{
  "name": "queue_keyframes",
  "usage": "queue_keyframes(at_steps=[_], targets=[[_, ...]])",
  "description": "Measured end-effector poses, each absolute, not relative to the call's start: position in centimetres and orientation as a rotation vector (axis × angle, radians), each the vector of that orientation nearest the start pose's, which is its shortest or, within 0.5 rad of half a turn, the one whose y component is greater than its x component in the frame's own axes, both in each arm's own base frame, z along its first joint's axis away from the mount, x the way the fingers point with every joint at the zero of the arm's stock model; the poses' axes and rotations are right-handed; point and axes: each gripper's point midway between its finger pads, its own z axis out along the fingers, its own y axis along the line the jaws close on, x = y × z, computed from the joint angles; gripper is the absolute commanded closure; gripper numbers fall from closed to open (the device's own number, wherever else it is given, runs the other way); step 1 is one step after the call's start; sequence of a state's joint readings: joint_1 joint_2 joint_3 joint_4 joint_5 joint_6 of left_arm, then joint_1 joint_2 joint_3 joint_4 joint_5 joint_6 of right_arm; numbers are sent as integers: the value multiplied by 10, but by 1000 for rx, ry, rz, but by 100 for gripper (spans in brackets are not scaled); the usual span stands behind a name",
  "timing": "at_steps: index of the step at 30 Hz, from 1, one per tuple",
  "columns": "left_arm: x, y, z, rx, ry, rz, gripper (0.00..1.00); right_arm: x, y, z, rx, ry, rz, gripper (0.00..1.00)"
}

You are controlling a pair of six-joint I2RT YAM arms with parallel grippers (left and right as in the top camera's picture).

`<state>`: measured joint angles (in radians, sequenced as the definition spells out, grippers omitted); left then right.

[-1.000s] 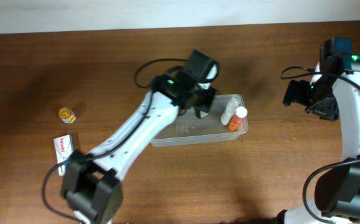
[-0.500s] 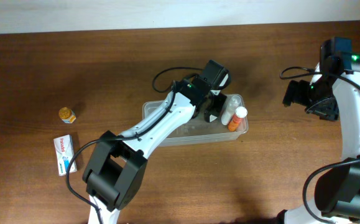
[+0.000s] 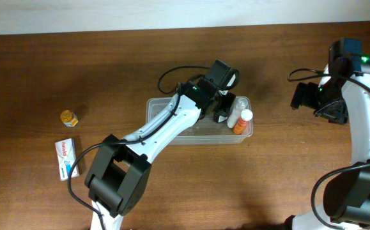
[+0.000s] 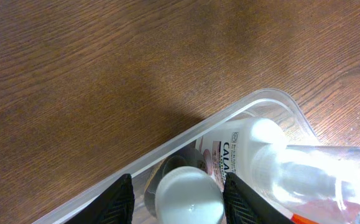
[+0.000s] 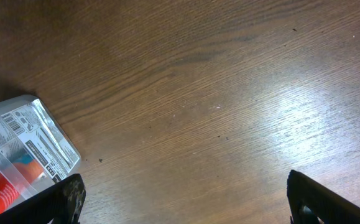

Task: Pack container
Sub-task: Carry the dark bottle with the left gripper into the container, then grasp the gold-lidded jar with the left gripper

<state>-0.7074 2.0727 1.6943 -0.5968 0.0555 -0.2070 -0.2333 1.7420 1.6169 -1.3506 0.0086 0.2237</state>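
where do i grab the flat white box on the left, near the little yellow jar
Grip the white box at its middle, fingers closing across its narrow width onto the two long edges, coming straight down from above. It lies flat on the table, so only the top and sides are open, and the yellow jar stands clear of it.

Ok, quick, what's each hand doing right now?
Left hand: straddles a white-capped bottle inside the container; whether it grips cannot be told.
Right hand: open, empty.
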Motion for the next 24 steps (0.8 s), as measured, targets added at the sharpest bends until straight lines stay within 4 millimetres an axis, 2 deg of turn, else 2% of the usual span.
queue_keyframes(at_steps=[5, 9, 11, 13, 16, 17, 18, 20, 21, 22, 23, 24], targets=[[399, -354, 106, 668, 2518, -416, 43, 329, -80, 158, 691, 2967, -14, 4], [398, -350, 107, 663, 2535, -406, 32, 329, -80, 158, 691, 2967, -14, 4], [404, -338, 119, 633, 2537, -394, 8, 329, -80, 158, 691, 2967, -14, 4], [412, -321, 140, 585, 2516, -375, 1, 329, -80, 158, 691, 2967, -13, 4], [431, -268, 200, 429, 2445, -311, 1, 330, -80, 158, 691, 2967, -12, 4], [436, -241, 225, 359, 2417, -285, 1, 329, -79, 158, 691, 2967, -10, 4], [438, -225, 239, 318, 2397, -271, 1, 329, -79, 158, 691, 2967, -10, 4], [438, -160, 276, 165, 2371, -206, 1, 329, -79, 158, 691, 2967, -10, 4], [434, -122, 287, 74, 2378, -164, 1, 329, -79, 158, 691, 2967, -10, 4], [432, -94, 291, -3, 2386, -122, 1, 330, -79, 158, 691, 2967, -9, 4], [428, -55, 290, -112, 2411, -70, 1, 329, -79, 158, 690, 2967, -9, 4], [424, -34, 285, -173, 2437, -44, 1, 329, -79, 158, 691, 2967, -9, 4]])
